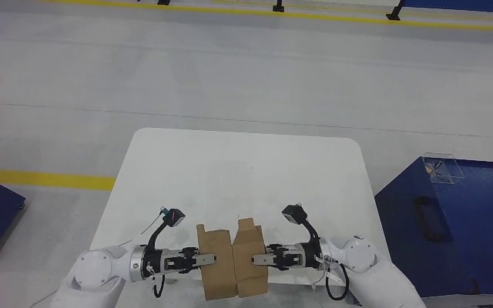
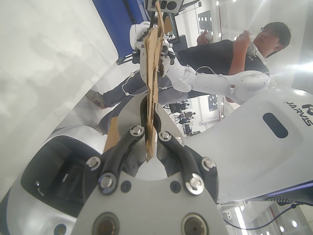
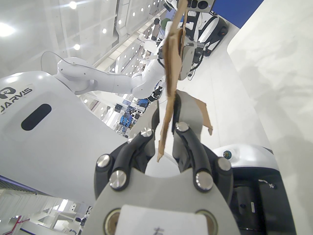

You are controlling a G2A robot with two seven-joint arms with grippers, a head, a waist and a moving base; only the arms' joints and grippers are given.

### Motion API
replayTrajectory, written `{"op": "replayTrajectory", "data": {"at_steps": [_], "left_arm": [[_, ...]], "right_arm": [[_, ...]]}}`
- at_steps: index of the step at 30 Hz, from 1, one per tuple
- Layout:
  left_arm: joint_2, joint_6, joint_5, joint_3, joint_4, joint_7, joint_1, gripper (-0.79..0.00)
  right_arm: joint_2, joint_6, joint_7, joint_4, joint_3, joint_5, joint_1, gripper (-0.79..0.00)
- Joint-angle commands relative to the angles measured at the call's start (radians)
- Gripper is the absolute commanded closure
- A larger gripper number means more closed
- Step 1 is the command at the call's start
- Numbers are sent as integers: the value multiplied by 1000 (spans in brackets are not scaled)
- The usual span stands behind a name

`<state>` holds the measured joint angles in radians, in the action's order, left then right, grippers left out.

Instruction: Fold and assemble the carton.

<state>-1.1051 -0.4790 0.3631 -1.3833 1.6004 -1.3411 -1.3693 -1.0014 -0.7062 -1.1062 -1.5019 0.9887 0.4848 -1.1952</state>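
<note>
item: carton [image 1: 233,262], brown corrugated cardboard
state: flattened, not assembled; two panels side by side, seam down the middle, short flaps on the far edge
pose: roughly flat in top view, edge-on in both wrist views
place: lower centre of top view, at near edge of table [image 1: 231,169]
hold: one side edge pinched by left gripper [image 1: 202,260]; right gripper [image 1: 260,259] slightly open around the other

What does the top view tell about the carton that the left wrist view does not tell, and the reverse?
Top view: the carton turns its broad face to the camera, two flat brown panels side by side with a crease between them, over the near edge of the white table. Left wrist view: the carton is seen edge-on, a thin layered strip pinched between the fingers of the left gripper. Both: the left gripper and the right gripper are at opposite ends of the carton.
</note>
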Motion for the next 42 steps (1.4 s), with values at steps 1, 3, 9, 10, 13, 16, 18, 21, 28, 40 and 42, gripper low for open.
{"op": "replayTrajectory", "data": {"at_steps": [1,3,9,10,13,16,18,21,28,40,42], "left_arm": [[0,0,0,0,0,0,0,0],[0,0,0,0,0,0,0,0],[-5,-51,24,5,9,121,-20,0],[-8,-79,47,15,7,145,-24,0],[-22,-169,143,53,-14,227,-24,0],[-36,-255,246,93,-56,294,-6,0],[-49,-288,322,131,-87,337,7,0],[-68,-328,349,197,-146,391,40,0],[-106,-368,425,345,-213,368,108,0],[-119,-211,605,389,-227,211,151,0],[-121,-210,597,387,-236,210,154,0]], "right_arm": [[0,0,0,0,0,0,0,-785],[0,0,0,0,0,0,0,-785],[8,-48,141,-11,86,-107,-5,-785],[12,-77,178,-16,120,-150,-13,-785],[24,-140,278,-49,208,-264,-59,-785],[32,-200,361,-88,284,-312,-113,-785],[35,-234,396,-106,317,-338,-143,-785],[34,-265,455,-121,344,-400,-173,-785],[17,-285,572,-156,323,-575,-194,-785],[6,-294,587,-147,237,-607,-177,-533],[5,-294,583,-148,223,-604,-171,-486]]}}
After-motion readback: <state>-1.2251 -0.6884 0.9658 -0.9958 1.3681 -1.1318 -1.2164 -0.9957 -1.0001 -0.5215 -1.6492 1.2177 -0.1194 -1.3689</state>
